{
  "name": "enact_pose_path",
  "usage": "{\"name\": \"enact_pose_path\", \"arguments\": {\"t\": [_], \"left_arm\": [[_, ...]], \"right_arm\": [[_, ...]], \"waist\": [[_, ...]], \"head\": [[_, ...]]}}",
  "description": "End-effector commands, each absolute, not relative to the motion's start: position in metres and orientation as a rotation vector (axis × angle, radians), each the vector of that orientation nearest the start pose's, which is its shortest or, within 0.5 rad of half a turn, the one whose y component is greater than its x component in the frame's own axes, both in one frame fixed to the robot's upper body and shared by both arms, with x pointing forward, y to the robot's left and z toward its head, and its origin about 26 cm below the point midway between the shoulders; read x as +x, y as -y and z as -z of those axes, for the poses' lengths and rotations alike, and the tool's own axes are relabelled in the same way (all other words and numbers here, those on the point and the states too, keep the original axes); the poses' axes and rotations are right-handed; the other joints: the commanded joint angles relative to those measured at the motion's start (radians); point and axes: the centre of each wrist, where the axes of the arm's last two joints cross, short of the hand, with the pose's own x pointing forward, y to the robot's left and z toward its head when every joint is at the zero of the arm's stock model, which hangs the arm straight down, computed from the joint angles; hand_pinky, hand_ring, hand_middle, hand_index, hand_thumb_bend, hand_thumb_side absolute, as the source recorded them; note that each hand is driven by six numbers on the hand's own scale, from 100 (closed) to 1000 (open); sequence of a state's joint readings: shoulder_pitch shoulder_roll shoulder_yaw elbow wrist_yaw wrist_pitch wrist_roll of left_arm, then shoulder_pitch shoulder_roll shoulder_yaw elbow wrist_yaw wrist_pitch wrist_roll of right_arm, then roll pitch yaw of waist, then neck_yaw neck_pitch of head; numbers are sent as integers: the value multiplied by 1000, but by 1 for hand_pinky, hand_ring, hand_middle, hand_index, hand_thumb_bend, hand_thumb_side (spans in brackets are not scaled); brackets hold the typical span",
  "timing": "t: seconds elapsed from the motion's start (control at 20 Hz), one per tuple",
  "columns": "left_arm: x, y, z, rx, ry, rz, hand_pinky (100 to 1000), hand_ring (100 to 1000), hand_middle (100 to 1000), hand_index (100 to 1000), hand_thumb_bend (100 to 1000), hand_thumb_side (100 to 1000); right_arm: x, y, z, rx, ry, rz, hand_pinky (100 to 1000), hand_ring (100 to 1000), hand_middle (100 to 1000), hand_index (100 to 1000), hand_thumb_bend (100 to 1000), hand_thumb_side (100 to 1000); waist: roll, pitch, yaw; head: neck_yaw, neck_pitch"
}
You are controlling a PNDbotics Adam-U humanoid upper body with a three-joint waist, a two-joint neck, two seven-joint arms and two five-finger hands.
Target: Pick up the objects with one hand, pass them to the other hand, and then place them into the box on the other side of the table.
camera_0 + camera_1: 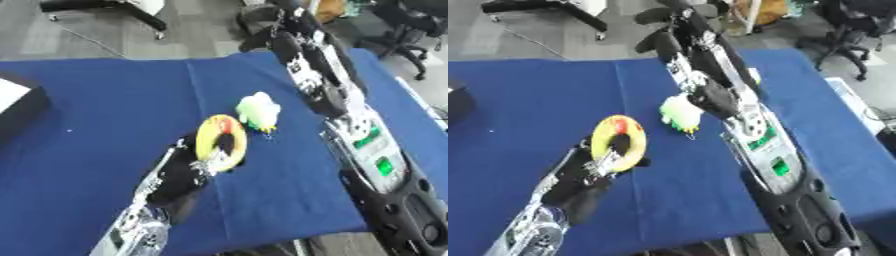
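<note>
Gripping yellow ring (220,143) in raised left hand (188,167) | right hand (677,30) outstretched, finger state unclear

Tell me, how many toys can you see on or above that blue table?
2. A yellow ring toy is held in the left hand; a green-and-white soft toy sits just beyond it by the right arm. Others may be hidden behind the arm.
</note>
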State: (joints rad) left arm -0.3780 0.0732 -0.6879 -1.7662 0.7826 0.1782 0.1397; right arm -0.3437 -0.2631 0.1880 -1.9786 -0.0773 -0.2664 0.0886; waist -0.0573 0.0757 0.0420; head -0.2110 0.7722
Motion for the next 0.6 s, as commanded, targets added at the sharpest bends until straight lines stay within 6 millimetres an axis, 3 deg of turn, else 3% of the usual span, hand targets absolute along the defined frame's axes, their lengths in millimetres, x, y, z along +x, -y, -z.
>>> {"name": "enact_pose_path", "arguments": {"t": [0.05,0.3,0.45,0.6], "left_arm": [[274,-59,-126,-1029,1464,279,678,378,167,109,129,100],[304,-106,-160,-752,1671,245,679,377,183,120,117,100],[328,-149,-195,-375,1838,225,678,386,211,144,114,100],[352,-190,-226,82,1935,232,678,409,243,160,132,100]], "right_arm": [[300,203,-199,254,2555,-501,703,618,728,930,100,691],[300,208,-200,224,2596,-457,700,614,714,923,100,719],[300,208,-198,212,2592,-494,702,616,713,922,100,728],[300,207,-199,206,2585,-558,704,618,713,923,100,745]], "waist": [[3,-16,-5],[11,-15,-13],[17,-14,-23],[20,-11,-35]], "head": [[46,-2],[203,-2],[268,-19],[296,-52]]}}
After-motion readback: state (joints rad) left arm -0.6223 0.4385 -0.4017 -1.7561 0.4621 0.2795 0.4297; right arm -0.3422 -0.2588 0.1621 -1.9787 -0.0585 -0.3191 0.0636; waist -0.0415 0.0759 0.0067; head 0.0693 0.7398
